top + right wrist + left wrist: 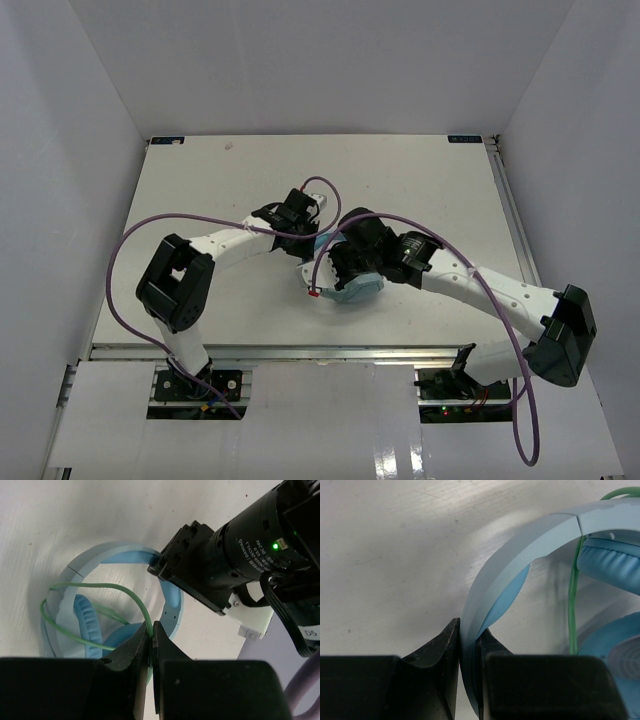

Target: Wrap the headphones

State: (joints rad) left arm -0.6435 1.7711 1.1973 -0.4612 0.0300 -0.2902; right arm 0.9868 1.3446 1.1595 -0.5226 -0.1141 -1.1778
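With the headphones (358,289) lying mid-worktop (200,180) between the arms, the left claw (469,630) is clamped on the band (520,555) and the right claw (152,628) pinches the thin green cable (100,585), so winding looks under way, and the next move calls for carrying that cable around the band, kept taut.

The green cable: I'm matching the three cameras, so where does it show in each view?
Top external: the green cable can't be made out.
Left wrist: upright strand at right, passing behind the headband.
Right wrist: loops left of centre, ending in the shut right gripper.
Shared landmark: the light blue headphones.
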